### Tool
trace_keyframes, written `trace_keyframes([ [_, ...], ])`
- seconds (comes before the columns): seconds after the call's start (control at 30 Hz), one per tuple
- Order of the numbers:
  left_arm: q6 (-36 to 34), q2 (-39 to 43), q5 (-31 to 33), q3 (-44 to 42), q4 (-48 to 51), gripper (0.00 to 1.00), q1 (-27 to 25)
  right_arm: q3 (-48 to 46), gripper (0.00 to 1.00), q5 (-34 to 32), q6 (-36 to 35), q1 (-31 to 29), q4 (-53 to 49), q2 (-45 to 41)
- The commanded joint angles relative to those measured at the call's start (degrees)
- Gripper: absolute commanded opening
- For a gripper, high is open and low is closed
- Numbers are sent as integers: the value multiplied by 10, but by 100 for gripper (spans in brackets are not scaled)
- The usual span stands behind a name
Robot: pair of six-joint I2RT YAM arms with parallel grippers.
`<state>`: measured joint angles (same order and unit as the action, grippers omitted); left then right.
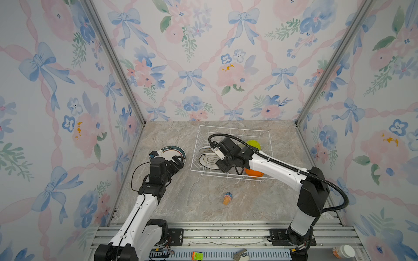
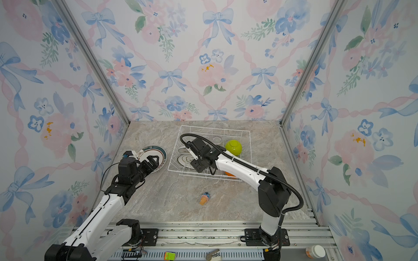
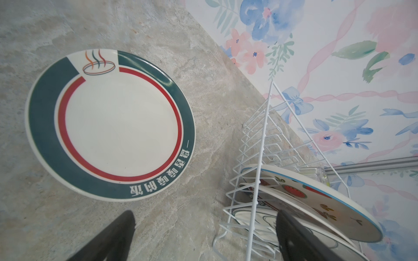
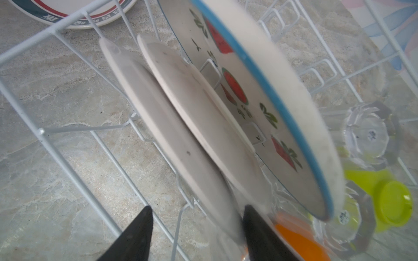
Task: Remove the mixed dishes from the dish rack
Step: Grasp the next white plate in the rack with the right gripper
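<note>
Both open: right gripper straddles a round white plate in the white wire dish rack; left gripper hovers alongside.

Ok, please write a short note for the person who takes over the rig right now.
Left end effector: open, empty, near the green-rimmed plate lying flat on the table.
Right end effector: open, straddling the rim of the nearest plate in the dish rack.
Done: one plate out.
Remaining in the rack: that plate, a middle plate, the watermelon plate, clear glasses, lime-green bowl, orange bowl.
</note>
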<state>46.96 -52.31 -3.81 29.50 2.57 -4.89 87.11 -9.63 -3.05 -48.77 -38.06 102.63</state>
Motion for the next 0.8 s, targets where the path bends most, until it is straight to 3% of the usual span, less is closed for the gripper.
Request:
trace_keyframes([
  [0.0,-16,5,-11,19,14,98,-6,18,62,32,-20,6,6,11],
  [0.23,-23,1,-12,33,21,98,-14,9,54,49,-21,6,29,12],
  [0.57,-27,12,-5,35,26,98,-23,12,44,-12,-49,-4,36,33],
  [0.77,-27,9,10,37,25,98,-34,3,33,-59,-61,-15,45,38],
])
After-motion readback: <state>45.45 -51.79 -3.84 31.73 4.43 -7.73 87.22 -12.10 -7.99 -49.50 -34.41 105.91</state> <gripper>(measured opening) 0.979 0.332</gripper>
